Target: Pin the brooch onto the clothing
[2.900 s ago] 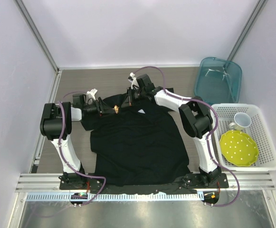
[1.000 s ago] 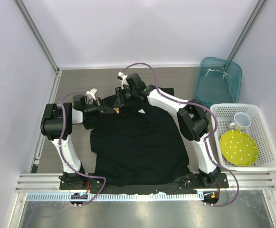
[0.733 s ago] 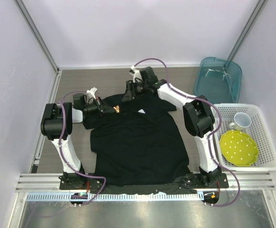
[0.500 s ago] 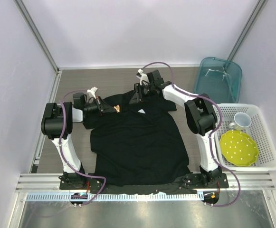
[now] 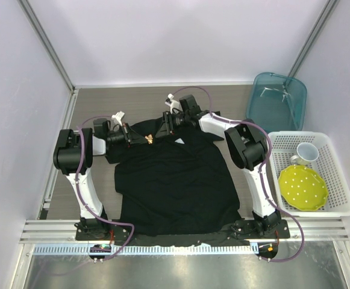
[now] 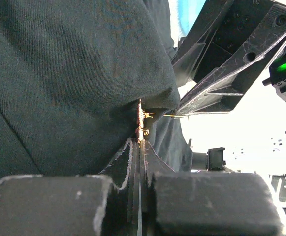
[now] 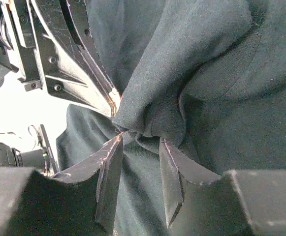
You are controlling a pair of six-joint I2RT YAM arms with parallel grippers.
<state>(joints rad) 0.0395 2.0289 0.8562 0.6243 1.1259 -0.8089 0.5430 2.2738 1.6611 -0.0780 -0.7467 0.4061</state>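
Left claw (image 6: 139,147) pinches the thin golden brooch (image 6: 141,120) edge-on; right claw (image 7: 140,147) is part open at bunched black knit clothing (image 7: 206,59).

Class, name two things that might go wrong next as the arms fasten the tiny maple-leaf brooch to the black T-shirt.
The left gripper pinches the tiny golden maple-leaf brooch by its edge only; pushing may twist it loose. The right gripper is part open at a small bunched fold of the black T-shirt; the fold may slip before it is pierced.
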